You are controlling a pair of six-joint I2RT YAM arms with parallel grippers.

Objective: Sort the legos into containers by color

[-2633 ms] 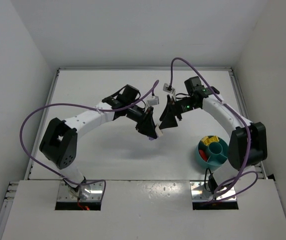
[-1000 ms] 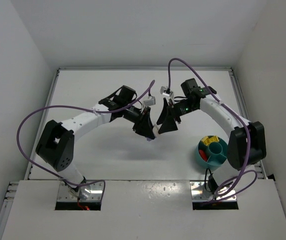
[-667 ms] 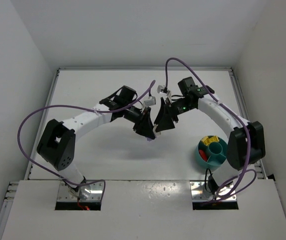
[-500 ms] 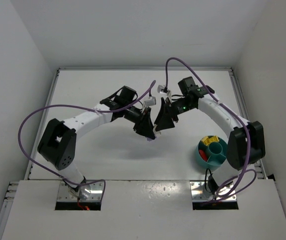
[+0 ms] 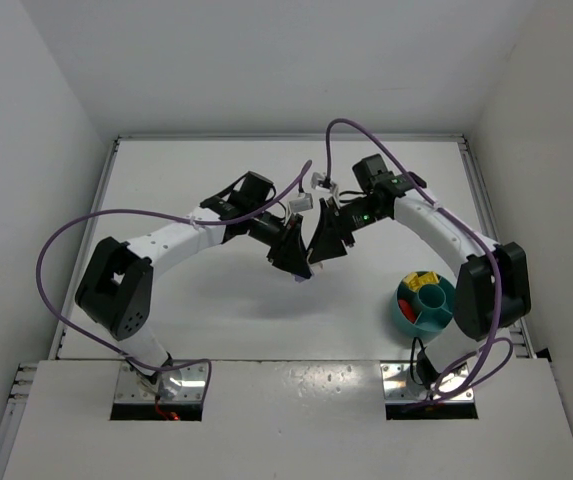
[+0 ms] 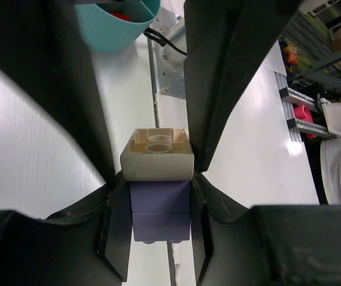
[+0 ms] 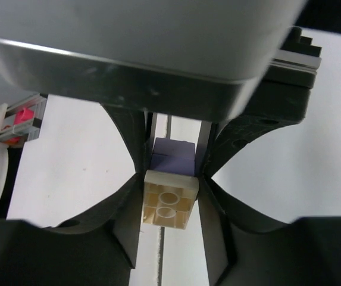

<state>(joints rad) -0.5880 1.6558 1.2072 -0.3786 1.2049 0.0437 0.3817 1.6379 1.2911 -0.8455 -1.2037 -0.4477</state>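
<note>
Lavender lego (image 6: 161,210) sits clamped inside the left end effector (image 6: 160,193).

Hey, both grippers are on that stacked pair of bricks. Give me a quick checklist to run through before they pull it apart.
1. Grip of the left gripper on the purple brick: ok, its fingers press both sides.
2. Grip of the right gripper on the cream brick: not yet, its fingers are still closing on it.
3. One brick per gripper: ok, the seam lies between the two grips.
4. Bricks joined: ok, cream sits flush on purple.
5. The teal bowl out of the pull path: ok, it stands near the right arm's base, apart from both grippers.
6. Free compartment for cream: cannot tell, the bowl shows too small.
</note>
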